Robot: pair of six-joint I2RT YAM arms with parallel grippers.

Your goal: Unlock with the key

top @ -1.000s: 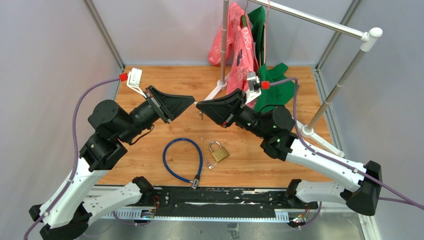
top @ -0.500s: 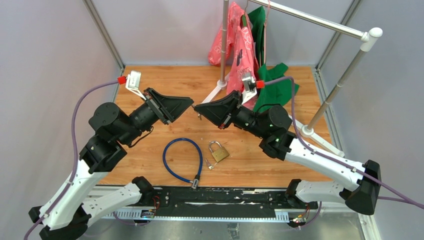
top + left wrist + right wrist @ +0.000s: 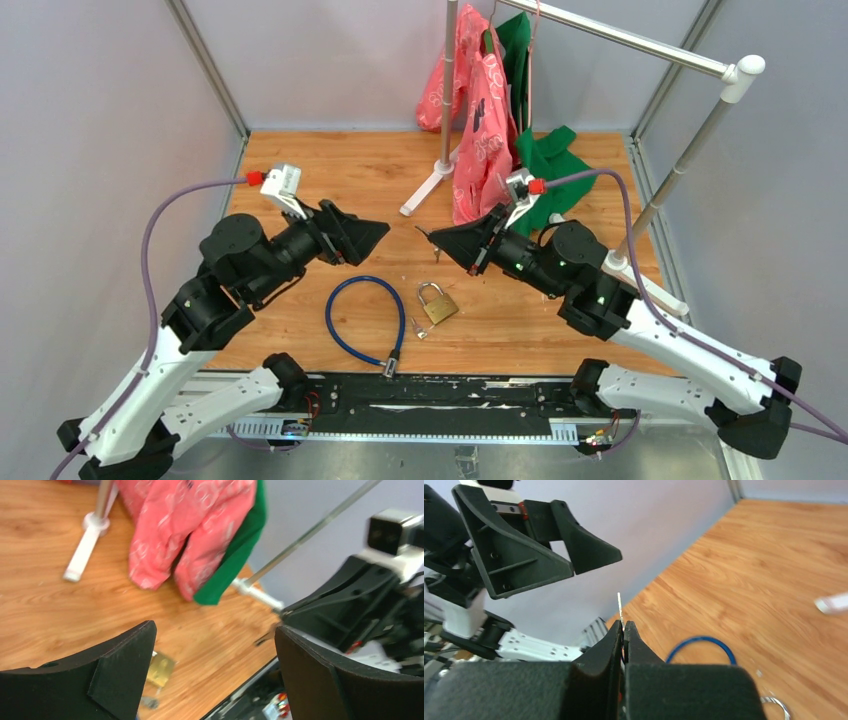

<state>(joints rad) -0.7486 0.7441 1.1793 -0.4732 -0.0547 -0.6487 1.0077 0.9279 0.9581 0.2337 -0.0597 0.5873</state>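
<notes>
So the right claw (image 3: 431, 236) is pinched on the key (image 3: 619, 608) — left claw (image 3: 214, 627) spread wide, padlock (image 3: 437, 304) on table (image 3: 300, 165).

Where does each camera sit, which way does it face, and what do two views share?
Top external: above, behind the bases, looking down at the table; both arms show.
Left wrist: on the left arm, facing the pink bag; its open fingers frame it.
Right wrist: on the right arm, facing the left fingers; its own shut fingers pinch the key.
Shared: the padlock, top and left wrist.
</notes>
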